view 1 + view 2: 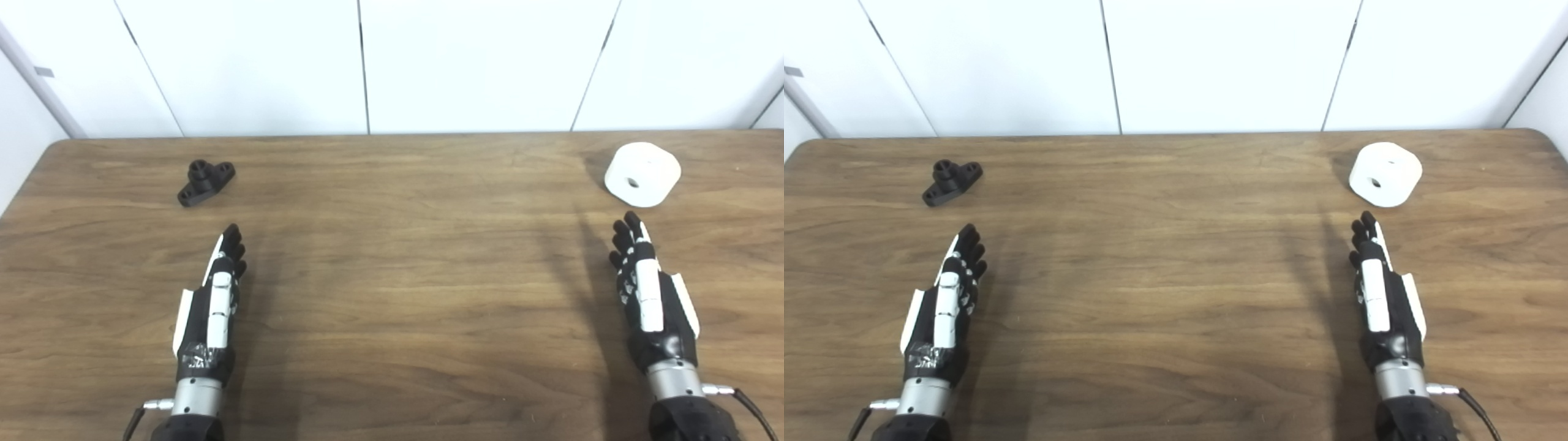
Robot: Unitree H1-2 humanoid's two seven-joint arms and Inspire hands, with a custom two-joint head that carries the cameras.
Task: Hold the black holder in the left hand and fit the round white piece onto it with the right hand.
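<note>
The black holder (pixel 206 181), a small flanged piece with an upright post, lies on the wooden table (pixel 392 257) at the far left. The round white piece (pixel 642 174) with a centre hole rests tilted at the far right. My left hand (pixel 211 303) lies edge-on, fingers straight and pointing away, a short way nearer than the holder and holding nothing. My right hand (pixel 649 294) is held the same way, open, its fingertips just short of the white piece and not touching it.
White wall panels (pixel 367 61) stand behind the table's far edge. The table's rounded far-left corner (pixel 61 147) shows in the left eye view and its far-right corner (pixel 1540 135) in the right eye view.
</note>
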